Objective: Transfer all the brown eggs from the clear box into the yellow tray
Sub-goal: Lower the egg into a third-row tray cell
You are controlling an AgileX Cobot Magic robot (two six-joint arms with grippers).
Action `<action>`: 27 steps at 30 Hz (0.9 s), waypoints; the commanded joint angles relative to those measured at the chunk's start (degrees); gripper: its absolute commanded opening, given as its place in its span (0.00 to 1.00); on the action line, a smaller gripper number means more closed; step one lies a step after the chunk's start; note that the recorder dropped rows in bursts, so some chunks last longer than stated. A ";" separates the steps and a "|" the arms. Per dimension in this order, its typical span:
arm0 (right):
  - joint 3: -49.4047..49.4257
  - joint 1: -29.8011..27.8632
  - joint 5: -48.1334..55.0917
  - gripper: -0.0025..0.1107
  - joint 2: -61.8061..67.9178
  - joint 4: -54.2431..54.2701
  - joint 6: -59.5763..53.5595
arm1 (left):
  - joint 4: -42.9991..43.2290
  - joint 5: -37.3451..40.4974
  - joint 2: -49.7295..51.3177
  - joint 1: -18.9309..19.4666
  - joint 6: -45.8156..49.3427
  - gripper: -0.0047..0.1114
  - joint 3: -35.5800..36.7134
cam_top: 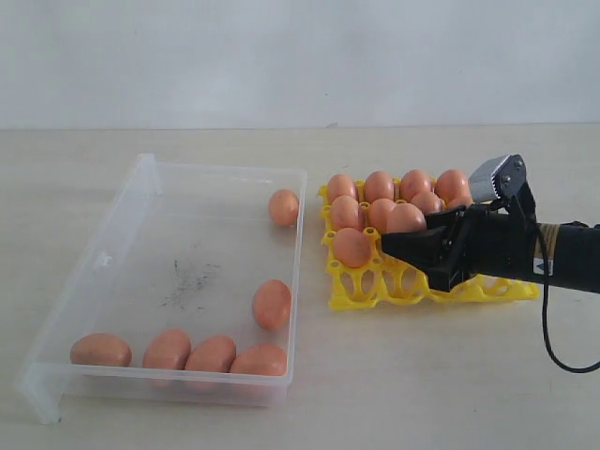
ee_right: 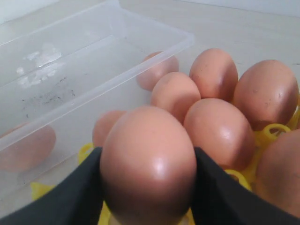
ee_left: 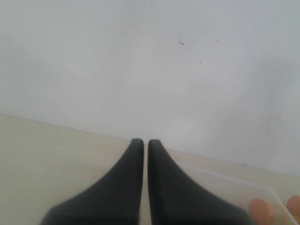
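Placing step: your right gripper clasps a brown egg over the yellow tray; lower it into an empty cup. Your left gripper's jaws are clenched.

Your right tool is matte black, and its fingers are smooth, broad wedges with gently curved inner faces. Just behind the tool and above it you have a silver-grey block with rounded corners; the few dark dots on its face are too small to tell as screws or holes. Behind that block the arm is a black cylinder with a tan band round it and a small white mark beside the band. A thin black cable loops from the arm's underside. Your left tool has the same dark charcoal fingers, wide at the base and narrowing to rounded tips.
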 commanded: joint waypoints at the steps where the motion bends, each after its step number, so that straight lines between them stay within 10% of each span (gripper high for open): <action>1: -1.39 -0.44 -0.39 0.02 0.20 -0.95 0.36 | -0.28 0.00 -0.16 -0.24 0.33 0.07 -0.15; 22: -4.54 -0.44 -3.67 0.03 5.97 -1.53 1.85 | -0.28 0.00 -0.16 -0.24 0.33 0.07 -0.15; 27: -4.54 -0.44 -3.55 0.20 5.97 -1.63 1.85 | -0.28 0.00 -0.16 -0.24 0.33 0.07 -0.15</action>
